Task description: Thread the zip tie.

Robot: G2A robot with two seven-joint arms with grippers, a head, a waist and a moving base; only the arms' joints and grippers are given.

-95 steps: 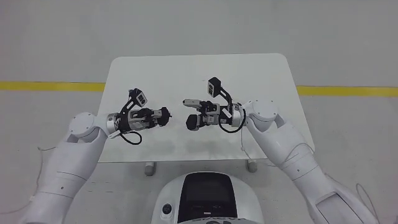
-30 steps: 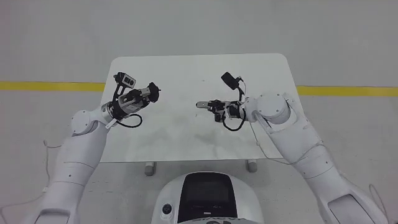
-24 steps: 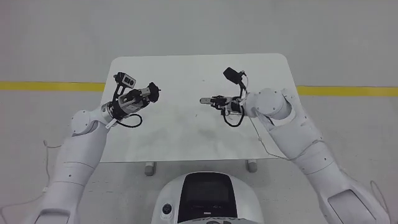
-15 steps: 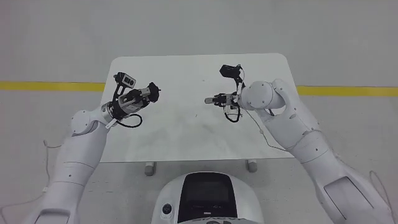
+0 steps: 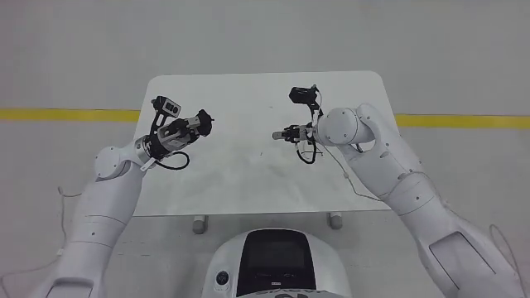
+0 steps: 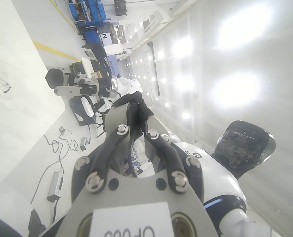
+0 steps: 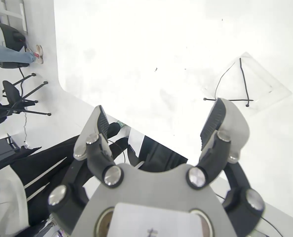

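Black zip tie (image 7: 244,82) straps lie in a rough triangle on a clear tray (image 7: 271,85) on the white table (image 7: 136,38). They sit ahead of my right gripper (image 7: 160,110), just past one fingertip and off the jaws' centre line. Those jaws stand wide apart and empty. One strap runs across the gap, another along my reach. My left gripper (image 6: 136,101) is pressed together and lies farther off, so I judge the right arm nearer.

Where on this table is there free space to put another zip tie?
The table looks bare along its far edge, past the left pincer, and from the clear tray to the table's rounded corner. It is crowded at the tray, where zip ties lie near the open right pincer.
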